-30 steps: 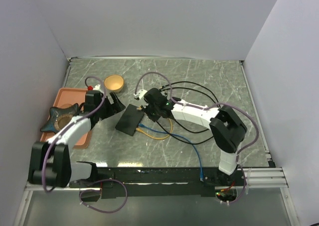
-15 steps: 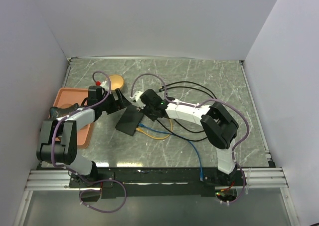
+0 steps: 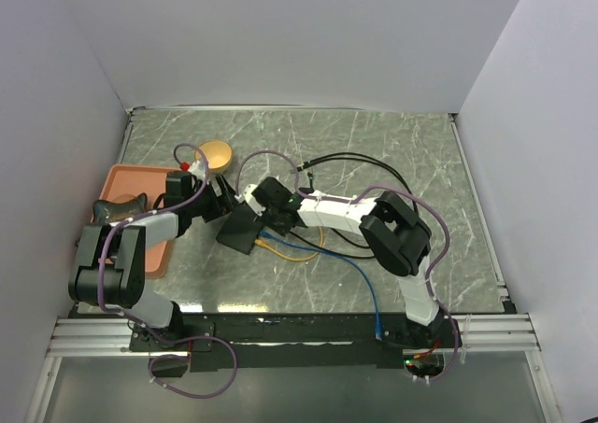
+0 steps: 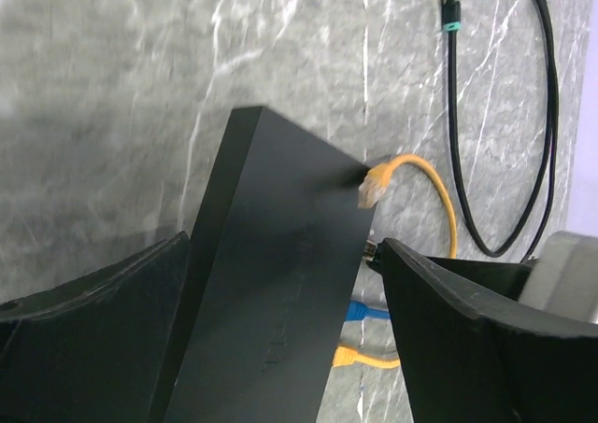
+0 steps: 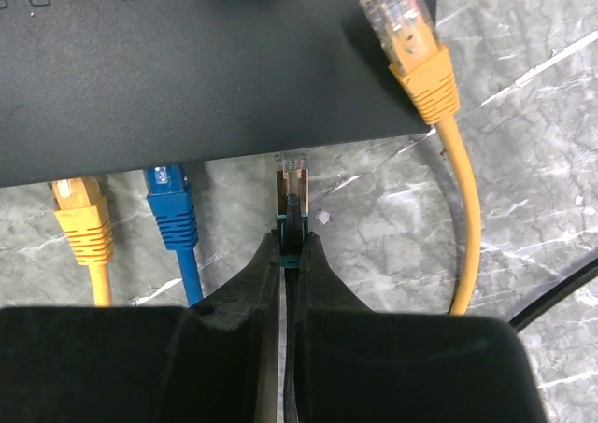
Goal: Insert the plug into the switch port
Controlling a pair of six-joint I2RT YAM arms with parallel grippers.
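Observation:
The switch (image 3: 243, 229) is a flat black box lying on the marble table; it also shows in the left wrist view (image 4: 280, 283) and the right wrist view (image 5: 187, 59). My left gripper (image 3: 222, 204) (image 4: 285, 246) is open, one finger on each side of the switch's end, with a gap at the right finger (image 4: 467, 330). My right gripper (image 3: 271, 208) (image 5: 291, 247) is shut on the plug (image 5: 291, 188), a clear and teal one. The plug's tip sits at the switch's socket edge, just right of a blue plug (image 5: 171, 204) and a yellow plug (image 5: 82, 219) along that edge.
A loose yellow plug (image 5: 411, 40) (image 4: 372, 188) rests on the switch's top corner. Black cables (image 3: 374, 176), a blue cable (image 3: 369, 292) and a yellow cable (image 3: 304, 247) lie right of the switch. An orange tray (image 3: 121, 176) with a dark object (image 3: 117, 208) and a small bowl (image 3: 215, 152) stand to the left.
My left gripper has come in from the tray side until its jaws straddle the switch. My right gripper has lowered the plug to the switch's edge.

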